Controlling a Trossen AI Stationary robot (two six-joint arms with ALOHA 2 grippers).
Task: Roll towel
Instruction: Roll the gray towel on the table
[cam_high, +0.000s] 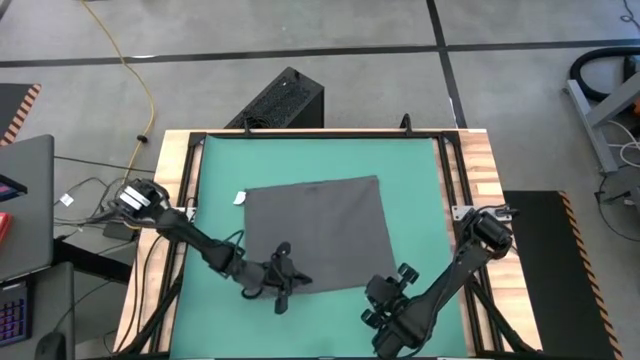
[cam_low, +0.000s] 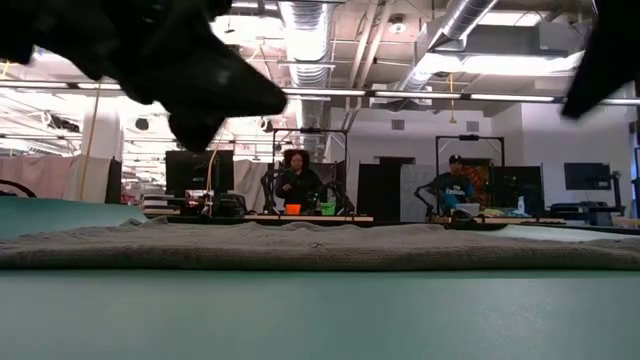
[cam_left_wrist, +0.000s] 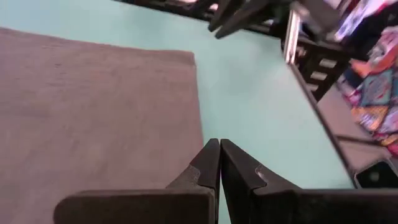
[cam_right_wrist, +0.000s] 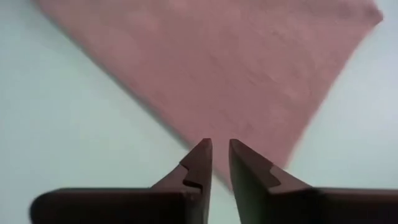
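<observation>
From my station, nearest the table's front edge I see the right gripper (cam_high: 385, 297). It sits over the green mat (cam_high: 415, 180) just off the towel's near right corner. In its wrist view the right gripper (cam_right_wrist: 219, 146) has its fingers (cam_right_wrist: 198, 163) parted by a narrow gap with nothing between them. The tips point at the towel (cam_right_wrist: 217, 68), whose edge runs just ahead of them. I see no contact with the cloth.

A little farther in, on the left, the left gripper (cam_high: 284, 277) lies over the towel's near left corner. The wrist view shows the left gripper (cam_left_wrist: 220, 144) with its fingers (cam_left_wrist: 208, 165) pressed together, tips meeting and clamping nothing. They sit at the cloth's side edge, with bare mat (cam_left_wrist: 261, 106) on the other side. I cannot tell whether the tips touch the towel (cam_left_wrist: 93, 118).

The towel (cam_high: 315, 232), dark grey, lies spread flat and unrolled on the middle of the mat. It is skewed a little against the mat's edges. A small white tag (cam_high: 240, 197) sticks out at its far left corner. In the low view it reads as a low grey band (cam_low: 320, 247) across the mat (cam_low: 320, 315), with dark arm parts hanging blurred above.

Beyond the mat are the wooden table top (cam_high: 170, 170) and a dark frame. Past the far edge a black box (cam_high: 278, 100) stands on the floor. Across the room, two people (cam_low: 297, 183) sit at benches.
</observation>
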